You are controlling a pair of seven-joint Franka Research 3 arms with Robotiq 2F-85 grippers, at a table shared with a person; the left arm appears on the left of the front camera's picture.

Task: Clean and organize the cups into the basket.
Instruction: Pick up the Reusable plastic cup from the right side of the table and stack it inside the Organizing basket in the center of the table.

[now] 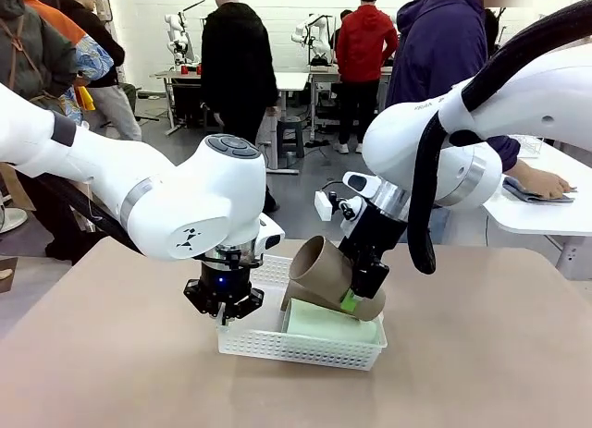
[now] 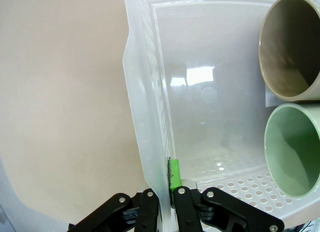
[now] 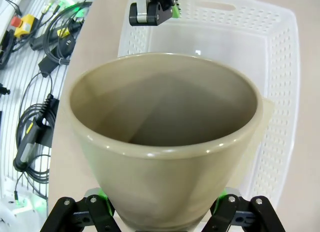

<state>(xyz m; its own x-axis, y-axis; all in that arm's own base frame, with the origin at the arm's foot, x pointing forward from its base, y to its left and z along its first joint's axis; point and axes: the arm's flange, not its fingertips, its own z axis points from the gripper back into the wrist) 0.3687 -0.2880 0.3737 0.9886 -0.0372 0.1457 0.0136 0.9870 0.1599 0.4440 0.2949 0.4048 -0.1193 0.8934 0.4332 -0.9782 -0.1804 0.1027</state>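
The white perforated basket (image 1: 301,345) sits mid-table. My left gripper (image 1: 223,303) is shut on its left wall, and in the left wrist view the fingers (image 2: 173,174) pinch that wall (image 2: 145,117). The mint green cup (image 1: 333,323) lies on its side inside the basket. Tilted above it, mouth toward the left, is the tan cup (image 1: 324,273), with my right gripper (image 1: 356,294) shut on it. Both cup mouths face the left wrist camera: tan cup (image 2: 292,46), green cup (image 2: 295,152). From the right wrist, the tan cup (image 3: 165,142) stands between the fingers (image 3: 100,212), over the basket (image 3: 280,66).
The tan tabletop (image 1: 111,372) is bare around the basket. Cables and small devices (image 3: 35,66) lie beyond the table's edge. A person's hand (image 1: 546,183) rests on a white table at the right. Several people stand in the background.
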